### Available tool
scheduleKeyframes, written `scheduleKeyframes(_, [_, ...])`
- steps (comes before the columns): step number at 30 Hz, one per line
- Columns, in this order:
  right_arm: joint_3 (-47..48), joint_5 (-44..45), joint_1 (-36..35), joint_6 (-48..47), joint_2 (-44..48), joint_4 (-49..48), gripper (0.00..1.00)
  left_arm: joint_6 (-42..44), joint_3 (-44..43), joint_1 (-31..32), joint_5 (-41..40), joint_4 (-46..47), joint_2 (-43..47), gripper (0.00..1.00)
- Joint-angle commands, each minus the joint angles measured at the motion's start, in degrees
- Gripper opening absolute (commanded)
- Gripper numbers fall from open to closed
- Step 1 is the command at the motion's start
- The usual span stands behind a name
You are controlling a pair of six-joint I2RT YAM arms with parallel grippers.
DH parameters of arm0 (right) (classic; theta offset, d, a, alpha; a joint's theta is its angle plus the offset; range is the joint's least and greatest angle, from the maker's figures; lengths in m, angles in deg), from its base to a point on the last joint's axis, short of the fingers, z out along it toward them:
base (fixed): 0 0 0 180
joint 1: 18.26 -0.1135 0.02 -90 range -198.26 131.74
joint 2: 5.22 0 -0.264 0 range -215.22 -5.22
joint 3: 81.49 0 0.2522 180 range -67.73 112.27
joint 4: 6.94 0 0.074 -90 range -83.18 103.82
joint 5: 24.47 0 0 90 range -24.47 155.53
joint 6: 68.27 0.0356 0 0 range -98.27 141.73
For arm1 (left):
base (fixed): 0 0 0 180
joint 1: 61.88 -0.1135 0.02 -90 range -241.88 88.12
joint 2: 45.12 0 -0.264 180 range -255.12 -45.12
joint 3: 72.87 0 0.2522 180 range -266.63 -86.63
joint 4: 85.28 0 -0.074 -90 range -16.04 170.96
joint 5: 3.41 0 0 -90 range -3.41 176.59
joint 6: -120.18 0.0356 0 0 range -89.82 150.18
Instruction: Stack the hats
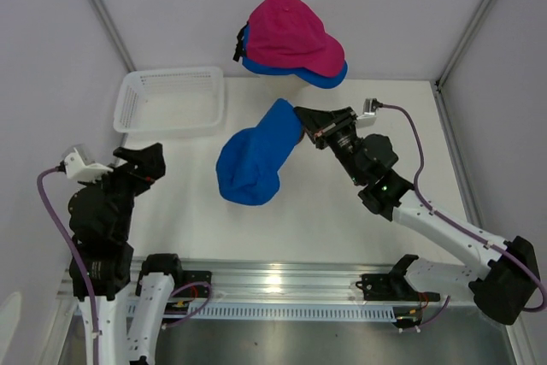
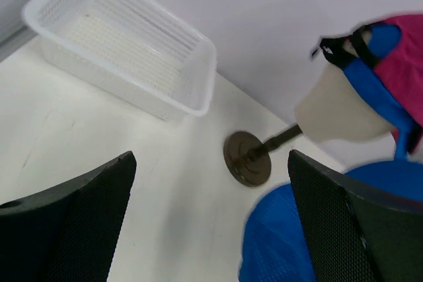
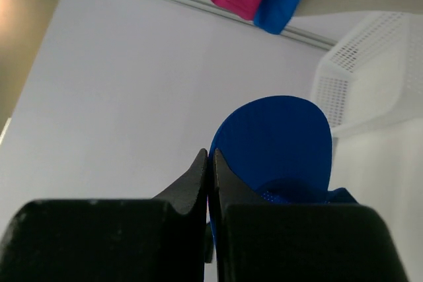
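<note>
My right gripper [image 1: 301, 114] is clenched on the curved brim of the soft blue cap [image 1: 252, 160], mid-table. Left gripper [image 1: 142, 160], eight o'clock, gapes empty. Magenta cap [image 1: 291, 30] domes over the second blue cap [image 1: 325, 77], twelve o'clock.

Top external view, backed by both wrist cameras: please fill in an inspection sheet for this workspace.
Surface: white table, no spills or marks seen.
Job's things: pink cap sits on a blue cap, both on the mannequin head. The second blue cap is held by its brim, not yet stacked.
Clutter: white mesh basket at back left, nothing seen inside; dark stand under the head.
Grippers: right gripper shut on the second blue cap; left gripper open, holding nothing.
Cables: purple cables along both arms, no snag seen.
Surroundings: plain white walls; nothing else seen.
</note>
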Motion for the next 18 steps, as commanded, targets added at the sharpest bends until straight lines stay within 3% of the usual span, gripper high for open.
scheduleKeyframes(1, [4.1, 1.0, -0.2, -6.1, -1.1, 1.6, 0.00, 10.8, -1.1, -0.4, 13.4, 6.2, 1.6, 0.99])
scheduleKeyframes(3, [6.4, -0.3, -0.6, -8.9, -2.3, 2.5, 0.00, 17.4, -1.6, -0.3, 29.7, 13.5, -0.5, 0.99])
scheduleKeyframes(4, [7.1, -1.0, -0.7, -9.9, -2.5, 2.8, 0.00, 18.7, -2.0, -0.1, 48.1, 14.7, -2.0, 1.00])
scheduleKeyframes(6, [8.2, -0.7, -1.5, -10.9, -3.0, 3.3, 0.00, 20.7, -4.6, 0.5, 58.0, 14.5, -7.1, 1.00])
scheduleKeyframes(11, [9.7, 0.2, -2.7, -13.9, -3.4, 4.8, 0.00, 22.9, -3.4, 2.3, 59.9, 10.8, -11.3, 0.99])
scheduleKeyframes(15, [10.5, -0.1, -2.9, -13.1, -4.9, 4.3, 0.00, 25.8, -2.1, 10.4, 50.5, 7.8, -12.6, 0.99])
scheduleKeyframes(18, [11.4, 0.2, -3.6, -13.4, -5.8, 4.9, 0.00, 27.8, -3.4, 16.0, 48.5, 6.5, -15.5, 0.99])
